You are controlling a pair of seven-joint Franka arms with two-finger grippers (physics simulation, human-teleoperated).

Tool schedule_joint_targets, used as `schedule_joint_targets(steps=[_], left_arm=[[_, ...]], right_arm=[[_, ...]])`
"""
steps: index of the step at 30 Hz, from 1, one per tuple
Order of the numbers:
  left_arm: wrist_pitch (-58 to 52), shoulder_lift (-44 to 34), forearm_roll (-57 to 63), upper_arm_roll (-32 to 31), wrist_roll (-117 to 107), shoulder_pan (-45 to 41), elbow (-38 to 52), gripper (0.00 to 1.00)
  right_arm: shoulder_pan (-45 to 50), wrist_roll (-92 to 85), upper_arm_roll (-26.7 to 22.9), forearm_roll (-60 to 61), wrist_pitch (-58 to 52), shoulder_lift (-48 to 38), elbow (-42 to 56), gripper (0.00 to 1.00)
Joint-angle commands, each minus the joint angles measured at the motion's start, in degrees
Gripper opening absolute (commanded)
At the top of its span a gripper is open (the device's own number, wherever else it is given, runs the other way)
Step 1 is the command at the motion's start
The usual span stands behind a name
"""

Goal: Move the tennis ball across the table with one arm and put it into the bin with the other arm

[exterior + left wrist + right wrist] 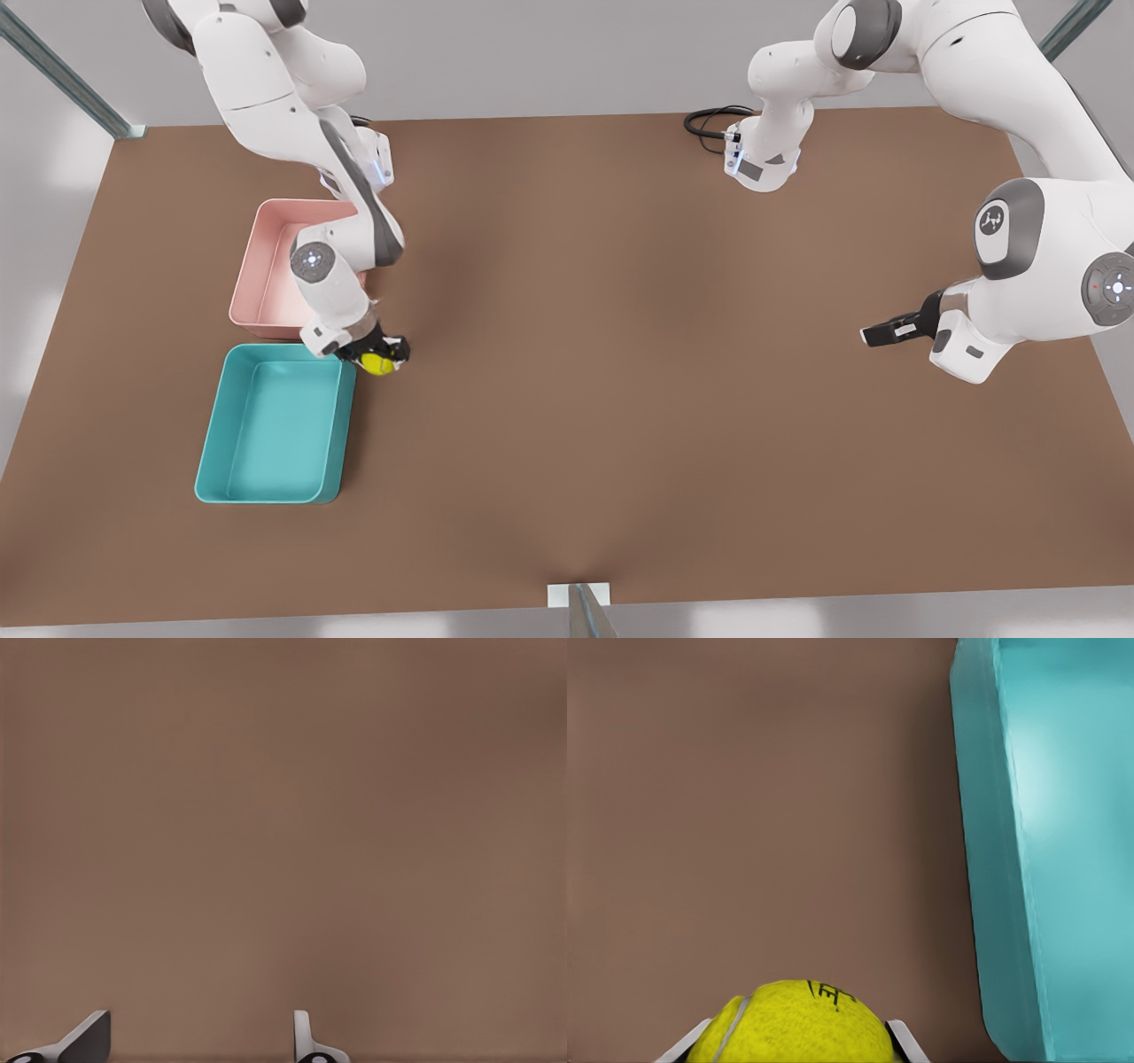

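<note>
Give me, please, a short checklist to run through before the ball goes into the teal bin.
1. Ball held between the right gripper fingers: ok.
2. Ball over the teal bin: not ok, it sits just beside the rim.
3. Teal bin free of other things: ok.
4. Pink bin clear of the path: ok.
5. Left gripper waiting far off, open: ok.
6. Height above the table: cannot tell.

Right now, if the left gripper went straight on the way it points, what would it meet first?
Most likely the bare table. The left gripper, open and holding nothing, looks onto plain brown tabletop in its wrist view, with nothing between. In the front view it hangs at the right side; its height above the surface is unclear.
</note>
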Motion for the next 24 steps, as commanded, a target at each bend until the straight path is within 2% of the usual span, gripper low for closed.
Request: schedule_joint_targets(steps=[1,5,8,9,10,14,15,17,18,19,21,24], left_arm=[[-0.03,-0.08,0.04,-0.03,-0.07,-0.03,0.03,1.0],[-0.12,-0.08,-0.05,-0.03,-0.07,-0.2,-0.06,1.0],[-0.12,-0.08,-0.05,-0.03,-0.07,-0.29,-0.06,1.0],[-0.12,-0.08,-0.05,-0.03,-0.15,-0.2,-0.06,1.0],[-0.12,-0.08,-0.05,-0.03,-0.15,-0.29,-0.06,1.0],[-0.82,-0.08,-0.05,-0.03,-0.42,-0.47,0.03,1.0],[-0.82,-0.08,-0.05,-0.03,-0.42,-0.47,0.03,1.0],[-2.05,-0.43,-0.05,-0.03,-0.5,-0.47,0.03,1.0],[-2.23,-0.43,-0.05,-0.03,-0.5,-0.47,0.03,1.0],[-2.23,-0.43,-0.05,-0.03,-0.5,-0.47,0.03,1.0],[-2.23,-0.43,-0.05,-0.03,-0.5,-0.55,0.03,1.0],[-2.4,-0.34,-0.05,-0.12,-0.5,-0.56,0.03,1.0]], right_arm=[[-1.86,-9.76,-0.01,-0.47,-14.88,-0.35,4.97,0.53],[-9.25,-25.59,-0.19,-0.91,-18.76,2.29,11.4,0.53],[-15.4,-32.8,-0.19,-0.99,-20.34,8.53,16.93,0.53],[-16.28,-33.42,-0.19,-0.99,-20.34,9.94,17.64,0.6],[-16.28,-32.71,-0.19,-0.91,-20.34,10.46,17.73,1.0],[-16.02,-32.27,-0.1,-0.47,-20.34,11.08,18.16,1.0],[-15.49,-32.36,0.43,-0.38,-23.66,10.55,20.18,1.0],[-11.46,-26.3,0.43,-0.46,-57.75,10.64,40.21,1.0],[-9.6,-21.74,-0.01,-1.17,-69.98,10.9,49.26,1.0],[-9.52,-19.44,-0.1,-2.57,-77.18,13.01,56.82,1.0],[-8.81,-19.09,0.6,-4.42,-82.3,7.49,59.92,1.0],[-9.95,-18.74,1.04,-3.72,-80.81,-2.89,50.08,1.0]])
